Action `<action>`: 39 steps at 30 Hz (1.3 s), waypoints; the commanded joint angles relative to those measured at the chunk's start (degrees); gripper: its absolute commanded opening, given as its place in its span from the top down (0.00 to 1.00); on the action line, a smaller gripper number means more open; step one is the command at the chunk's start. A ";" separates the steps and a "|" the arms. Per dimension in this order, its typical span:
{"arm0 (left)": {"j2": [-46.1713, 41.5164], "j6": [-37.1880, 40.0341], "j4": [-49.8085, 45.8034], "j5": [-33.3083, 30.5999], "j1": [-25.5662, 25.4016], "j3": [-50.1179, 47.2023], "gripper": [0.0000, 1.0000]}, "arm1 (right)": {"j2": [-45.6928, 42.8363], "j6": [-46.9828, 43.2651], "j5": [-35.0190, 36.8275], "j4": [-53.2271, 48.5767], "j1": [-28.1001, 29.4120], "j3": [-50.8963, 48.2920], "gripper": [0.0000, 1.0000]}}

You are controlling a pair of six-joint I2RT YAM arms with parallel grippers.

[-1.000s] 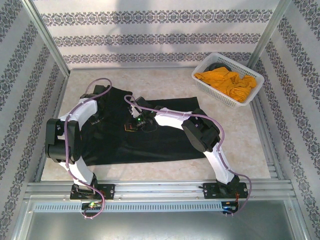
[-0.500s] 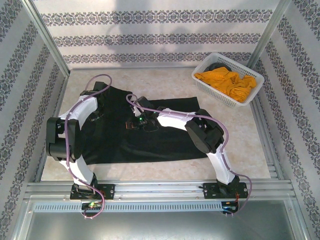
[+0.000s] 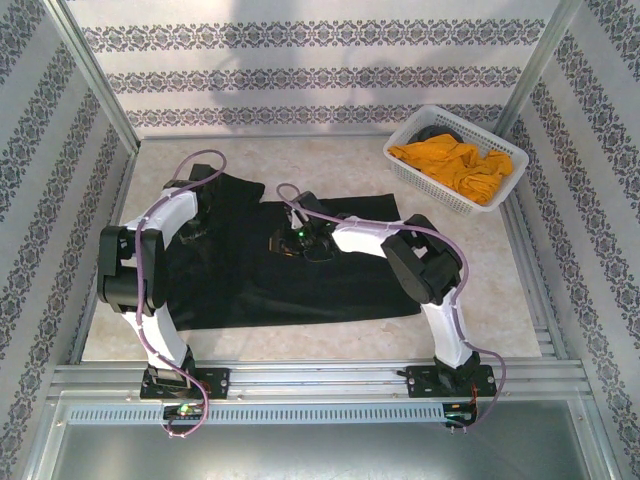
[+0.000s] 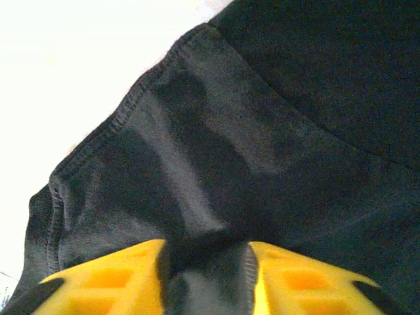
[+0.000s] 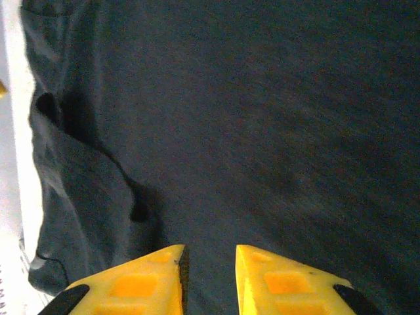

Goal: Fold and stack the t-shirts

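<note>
- The black t-shirt (image 3: 300, 285) lies spread on the bench (image 3: 500, 290), filling the middle of the top view between the two arms.
- The left end effector (image 4: 207, 252) is open over a bunched fold of the black t-shirt. Its yellow fingers (image 4: 118, 279) stand apart over dark cloth, and a stitched hem runs off toward 10 o'clock in the left wrist view.
- From above, the left arm reaches the shirt's corner at 10 o'clock.
- The right end effector (image 5: 209, 252) is released. Its fingers (image 5: 131, 282) stand slightly apart over flat black cloth, with nothing caught between them.
- From above, the right end effector sits over the shirt's upper middle, near 12 o'clock.
- The orange t-shirt (image 3: 455, 165) lies crumpled in the white basket (image 3: 430, 188), at 2 o'clock from the black shirt and apart from it.
</note>
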 commanded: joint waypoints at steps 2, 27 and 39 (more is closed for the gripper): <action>-5.26 -2.64 -2.90 1.73 0.18 -0.94 0.56 | -11.41 0.26 3.45 0.86 -4.21 -10.80 0.75; -8.29 -18.40 6.75 18.85 6.69 -26.21 0.75 | -21.99 -6.92 9.34 -31.42 -20.27 -34.53 0.80; -13.45 -12.84 3.37 16.83 14.99 -28.31 0.76 | -23.24 -4.19 2.20 -36.58 -10.99 -30.99 0.77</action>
